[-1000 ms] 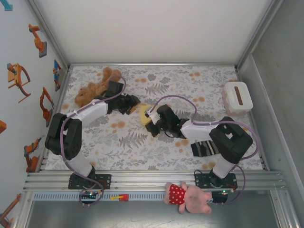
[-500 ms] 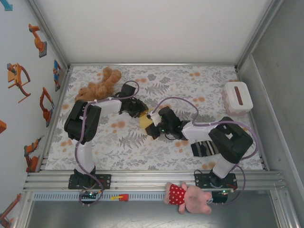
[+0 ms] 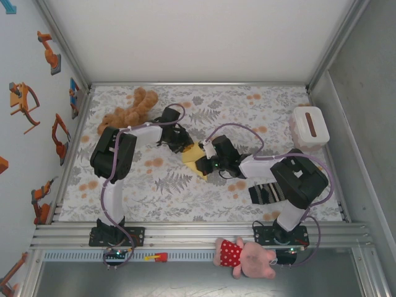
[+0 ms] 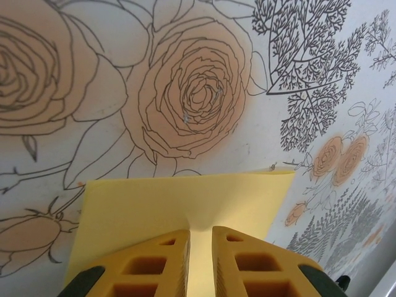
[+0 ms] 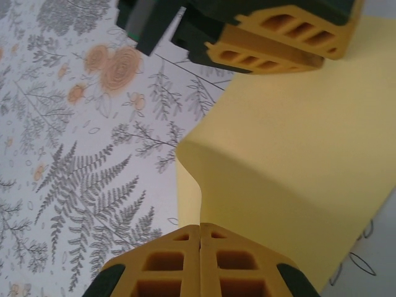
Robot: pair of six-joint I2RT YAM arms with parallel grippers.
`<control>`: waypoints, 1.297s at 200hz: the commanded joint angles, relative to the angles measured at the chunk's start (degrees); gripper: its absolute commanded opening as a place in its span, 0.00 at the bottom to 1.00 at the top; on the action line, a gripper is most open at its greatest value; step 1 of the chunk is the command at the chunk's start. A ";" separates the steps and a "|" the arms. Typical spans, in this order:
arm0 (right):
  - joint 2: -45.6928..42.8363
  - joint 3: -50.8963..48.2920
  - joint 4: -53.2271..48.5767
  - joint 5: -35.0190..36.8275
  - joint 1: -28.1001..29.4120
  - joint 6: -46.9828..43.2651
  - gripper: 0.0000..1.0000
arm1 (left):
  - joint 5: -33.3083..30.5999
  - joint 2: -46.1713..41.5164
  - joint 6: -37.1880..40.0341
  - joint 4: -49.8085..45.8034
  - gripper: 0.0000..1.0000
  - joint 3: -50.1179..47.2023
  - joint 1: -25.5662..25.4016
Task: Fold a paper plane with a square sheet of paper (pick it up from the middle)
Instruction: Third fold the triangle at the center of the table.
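Bench (image 3: 173, 192): floral cover, my two arms meeting near its middle.
Paper: square sheet of paper (image 5: 291, 130), pale yellow, bowed, held between both arms.
Left side: my left end effector (image 4: 201, 234) presses down on the paper, fingers almost together.
Right side: my right end effector (image 5: 200, 230) is clamped tight on the opposite side.

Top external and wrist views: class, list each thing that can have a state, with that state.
square sheet of paper, bowed, pinched by the right gripper, pressed down by the left
left gripper, slightly open, on top of the paper
right gripper, shut on the paper's edge
brown teddy, lying down
striped sock, lying flat
white box, upright, slot upward
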 commanded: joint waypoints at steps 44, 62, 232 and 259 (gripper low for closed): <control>3.10 3.44 -2.97 4.19 -1.77 2.39 0.00 | -0.42 2.96 3.50 -6.53 0.17 1.09 -0.50; 3.47 3.75 -3.17 4.20 -1.83 2.38 0.00 | -0.14 3.18 3.48 -6.47 0.17 1.39 -0.44; 6.62 6.19 -6.17 2.38 -1.88 2.27 0.00 | 0.27 -2.54 2.70 -3.96 0.21 1.37 -0.23; 6.90 6.86 -6.64 1.85 -1.88 2.29 0.00 | -1.59 -6.47 1.62 -2.10 0.24 -1.24 0.22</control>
